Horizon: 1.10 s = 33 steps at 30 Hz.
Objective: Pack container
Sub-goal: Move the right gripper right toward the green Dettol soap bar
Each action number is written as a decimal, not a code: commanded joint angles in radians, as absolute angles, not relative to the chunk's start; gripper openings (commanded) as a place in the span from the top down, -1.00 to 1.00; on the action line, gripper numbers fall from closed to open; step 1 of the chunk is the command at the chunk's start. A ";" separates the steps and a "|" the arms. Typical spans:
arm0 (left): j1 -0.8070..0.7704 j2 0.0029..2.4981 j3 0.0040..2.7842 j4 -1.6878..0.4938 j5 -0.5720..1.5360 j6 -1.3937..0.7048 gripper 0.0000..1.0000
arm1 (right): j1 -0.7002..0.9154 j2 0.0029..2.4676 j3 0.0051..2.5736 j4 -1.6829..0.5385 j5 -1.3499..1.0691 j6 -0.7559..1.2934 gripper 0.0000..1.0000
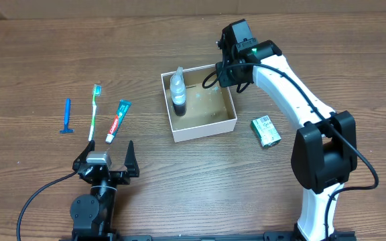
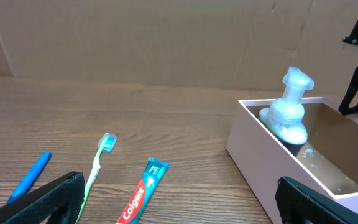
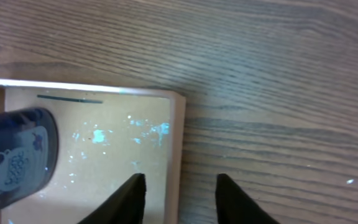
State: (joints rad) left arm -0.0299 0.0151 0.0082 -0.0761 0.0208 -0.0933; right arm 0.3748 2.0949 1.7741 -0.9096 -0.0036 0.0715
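Two fingers of my right gripper [image 3: 180, 186] stood apart, straddling the container [image 1: 203, 131] wall near its far right corner (clamping nothing). Inside the container, a pump bottle [image 1: 178, 90] stood upright by the left wall. My left gripper [image 1: 109, 148] sat spread wide, well apart from the container.

left jaws wide, right jaws apart
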 commanded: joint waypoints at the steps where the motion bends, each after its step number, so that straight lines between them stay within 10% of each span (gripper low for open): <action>1: -0.020 0.005 0.005 -0.077 0.011 -0.071 -1.00 | 0.382 2.123 1.765 -0.909 -0.021 0.083 0.37; 15: -0.020 0.005 0.005 -0.078 0.011 -0.071 -1.00 | 0.382 2.123 1.765 -0.896 -0.001 0.241 0.92; 33: -0.020 0.005 0.005 -0.078 0.011 -0.071 -1.00 | 0.384 2.123 1.765 -0.904 -0.002 0.399 0.92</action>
